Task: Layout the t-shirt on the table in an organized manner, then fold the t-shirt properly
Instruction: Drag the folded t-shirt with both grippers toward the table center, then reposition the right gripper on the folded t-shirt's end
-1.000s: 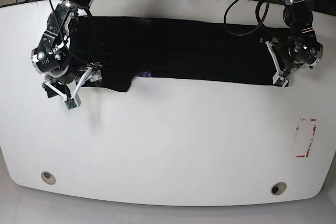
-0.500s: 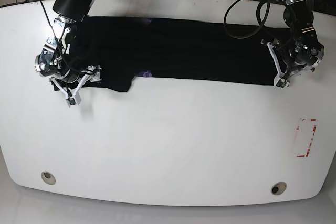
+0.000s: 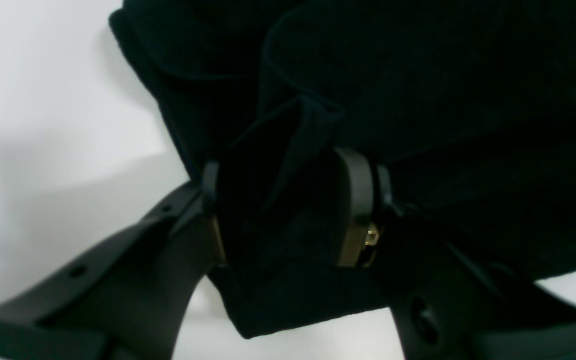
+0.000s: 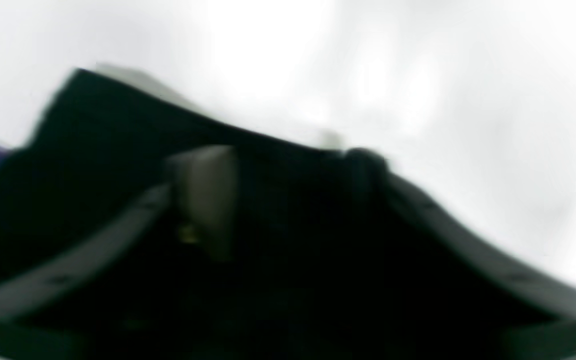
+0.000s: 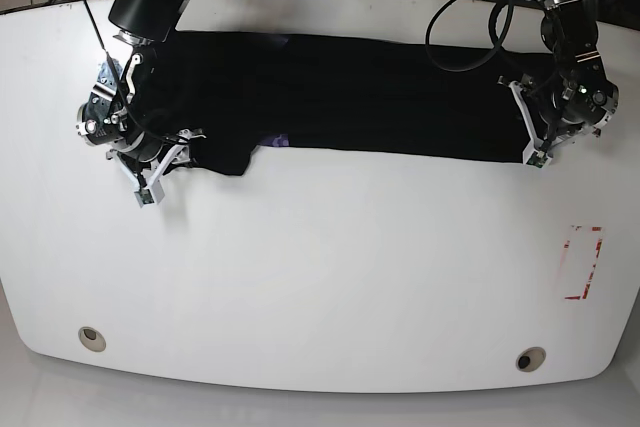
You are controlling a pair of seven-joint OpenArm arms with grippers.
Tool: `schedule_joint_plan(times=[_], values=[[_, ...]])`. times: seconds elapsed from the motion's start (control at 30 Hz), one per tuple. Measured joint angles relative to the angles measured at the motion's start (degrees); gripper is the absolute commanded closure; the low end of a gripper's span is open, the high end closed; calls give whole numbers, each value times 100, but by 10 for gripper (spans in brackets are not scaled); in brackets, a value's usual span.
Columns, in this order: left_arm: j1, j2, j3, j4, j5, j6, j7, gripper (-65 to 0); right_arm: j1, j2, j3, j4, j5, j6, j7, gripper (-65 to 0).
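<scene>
The black t-shirt (image 5: 350,97) lies as a long folded strip across the back of the white table (image 5: 330,267), a bit of purple (image 5: 278,140) showing at its front edge. At the strip's right end in the base view, my left gripper (image 5: 528,132) is shut on the t-shirt; the left wrist view shows a fold of t-shirt (image 3: 418,90) pinched inside the left gripper (image 3: 280,200). My right gripper (image 5: 168,159) is at the strip's front left corner. The right wrist view is blurred, but it shows the right gripper (image 4: 283,185) still closing on the t-shirt (image 4: 98,130).
A red-and-white tape rectangle (image 5: 583,262) marks the table's right side. Two round grommet holes (image 5: 91,337) (image 5: 530,358) sit near the front edge. Cables and the arm bases stand behind the table's back edge.
The right gripper has swung in from the bare table onto the t-shirt's left front corner and is closing from wide open. The left gripper has kept its hold and barely moved.
</scene>
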Motion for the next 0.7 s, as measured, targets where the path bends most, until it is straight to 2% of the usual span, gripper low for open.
schedule_joint_plan(times=[0.1, 0.17, 0.33, 0.53, 0.7], values=[[-2, 0, 0, 0, -2, 0, 0, -247, 9, -52, 4, 2, -2, -4, -17, -41], [-4, 2, 2, 0, -2, 0, -2, -247, 7, -79, 2, 35, -2, 4, -17, -3], [-2, 0, 15, -2, 4, 0, 2, -247, -57, -201, -2, 498, -24, 7, -302, -3], [-4, 4, 20, -7, 0, 0, -2, -247, -146, -501, -2, 1526, 2, 13, -1019, -2], [-4, 68, 20, -13, 50, 0, 2, -247, -203, -726, -4, 2343, 0, 9, -1873, -2]])
